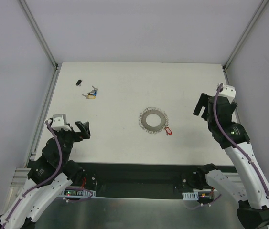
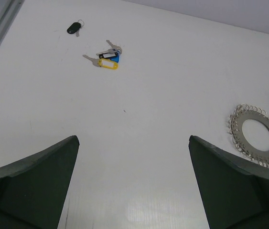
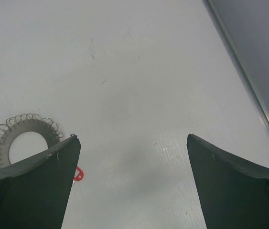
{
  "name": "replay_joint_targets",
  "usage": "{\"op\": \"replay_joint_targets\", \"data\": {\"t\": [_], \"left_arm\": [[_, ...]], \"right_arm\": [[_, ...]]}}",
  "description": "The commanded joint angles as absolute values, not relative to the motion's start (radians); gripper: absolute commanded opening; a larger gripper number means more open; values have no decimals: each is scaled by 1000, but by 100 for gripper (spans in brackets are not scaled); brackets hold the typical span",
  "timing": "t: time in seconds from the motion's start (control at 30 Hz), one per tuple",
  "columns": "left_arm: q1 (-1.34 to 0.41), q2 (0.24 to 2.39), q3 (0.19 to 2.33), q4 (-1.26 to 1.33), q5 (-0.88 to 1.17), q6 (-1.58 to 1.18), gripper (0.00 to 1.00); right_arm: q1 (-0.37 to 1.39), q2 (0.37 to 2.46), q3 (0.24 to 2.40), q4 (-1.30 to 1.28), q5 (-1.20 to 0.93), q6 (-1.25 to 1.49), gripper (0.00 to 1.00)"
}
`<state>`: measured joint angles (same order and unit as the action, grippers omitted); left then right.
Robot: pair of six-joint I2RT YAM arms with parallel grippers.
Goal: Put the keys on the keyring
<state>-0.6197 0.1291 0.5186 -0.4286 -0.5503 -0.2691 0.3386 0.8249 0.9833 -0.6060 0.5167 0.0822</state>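
The keyring (image 1: pixel 152 121) is a grey disc with a coiled wire edge, lying flat mid-table; it also shows as the keyring (image 2: pixel 258 136) and the keyring (image 3: pixel 26 125). A red-tagged key (image 1: pixel 168 130) lies at its near-right edge, and whether it is attached I cannot tell. Only a bit of that red tag (image 3: pixel 77 174) peeks past my right finger. More keys (image 1: pixel 91 93) with yellow and blue tags lie far left, seen as the cluster (image 2: pixel 108 57). My left gripper (image 1: pixel 83 128) (image 2: pixel 133 139) and right gripper (image 1: pixel 201 106) (image 3: pixel 133 137) are both open, empty and away from everything.
A small black fob (image 1: pixel 78 82) (image 2: pixel 73 27) lies beyond the key cluster near the far-left corner. Metal rails (image 1: pixel 53 90) run along the table's left and right edges, with white walls around it.
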Motion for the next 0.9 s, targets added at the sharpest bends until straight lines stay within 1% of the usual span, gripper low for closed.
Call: {"op": "replay_joint_targets", "data": {"t": [0.0,0.1,0.27,0.4,0.63,0.87], "left_arm": [[-609,83,537,-433,-623,-241,99],[-609,51,520,-431,-644,-235,99],[-609,51,523,-433,-693,-206,99],[-609,69,519,-433,-695,-198,99],[-609,120,528,-433,-663,-193,99],[-609,117,531,-434,-658,-184,99]], "right_arm": [[318,773,997,-600,659,5,96],[310,724,1019,-612,663,-29,96],[311,612,951,-662,663,-34,96],[311,520,907,-693,643,-35,96],[311,509,911,-729,604,-57,96],[314,526,907,-724,545,-25,96]]}}
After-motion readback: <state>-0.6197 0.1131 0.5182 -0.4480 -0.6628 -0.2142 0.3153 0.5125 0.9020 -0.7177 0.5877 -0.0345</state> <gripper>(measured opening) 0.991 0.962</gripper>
